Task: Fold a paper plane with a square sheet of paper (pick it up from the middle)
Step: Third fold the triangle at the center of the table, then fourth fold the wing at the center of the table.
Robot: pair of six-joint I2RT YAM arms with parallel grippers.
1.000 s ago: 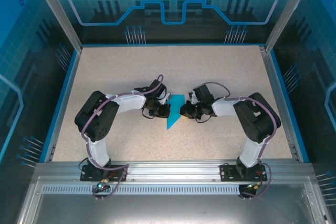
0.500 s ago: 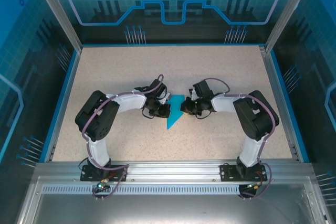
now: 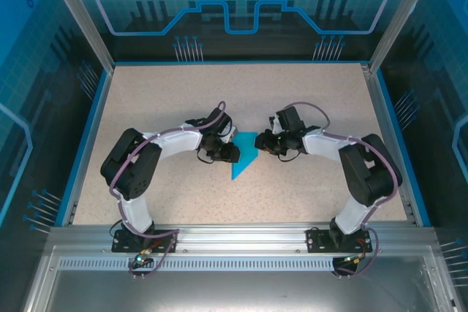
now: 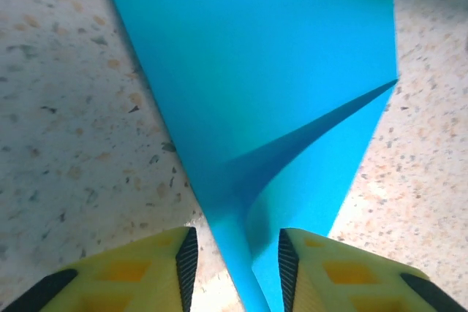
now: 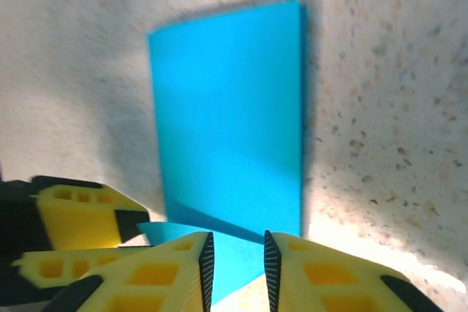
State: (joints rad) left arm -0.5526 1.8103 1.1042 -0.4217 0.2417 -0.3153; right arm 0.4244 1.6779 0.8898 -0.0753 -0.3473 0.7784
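Spread apart at the left gripper (image 4: 235,253), straddling the narrow near tip of the folded cyan paper (image 4: 263,71), not clamped on it. Parted by a slimmer gap at the right gripper (image 5: 238,257), poised over the paper's opposite edge, with blue visible between the pads and nothing pinched. Lies flat on the speckled table (image 3: 161,93), pointed end toward the arm bases, with a fold line slanting across it. From above: left gripper just left of the paper, right gripper just right of it, both by its broad far end.

Open tabletop (image 3: 161,100) around paper (image 3: 245,157) (walls (image 3: 241,5) beyond)
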